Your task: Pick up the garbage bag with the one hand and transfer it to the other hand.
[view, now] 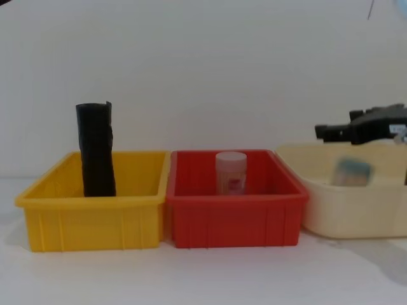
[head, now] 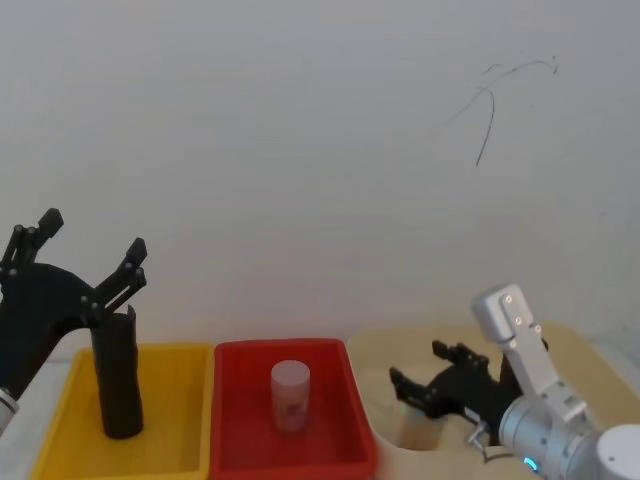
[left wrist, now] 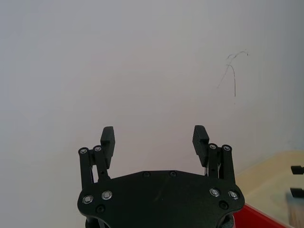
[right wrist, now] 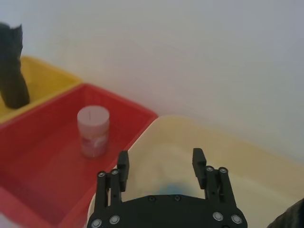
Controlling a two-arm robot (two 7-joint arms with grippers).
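The garbage bag (head: pixel 118 378) is a tall black glossy roll standing upright in the yellow bin (head: pixel 170 452); it rises well above the rim in the chest view (view: pixel 96 151) and shows far off in the right wrist view (right wrist: pixel 12 66). My left gripper (head: pixel 92 238) hovers open well away from the roll, fingers pointing up toward the wall, nothing between them (left wrist: pixel 154 137). My right gripper (head: pixel 420 365), on the blue-ringed arm, hangs open and empty over the cream tub (head: pixel 560 345), also seen at the chest view's right edge (view: pixel 343 131).
A pale pink jar (head: pixel 290 395) stands in the red bin (head: pixel 235 455) between the yellow bin and the cream tub. A short grey-blue thing is still moving inside the cream tub (view: pixel 331 216). A white wall with a dark scratch (head: pixel 488 120) stands close behind.
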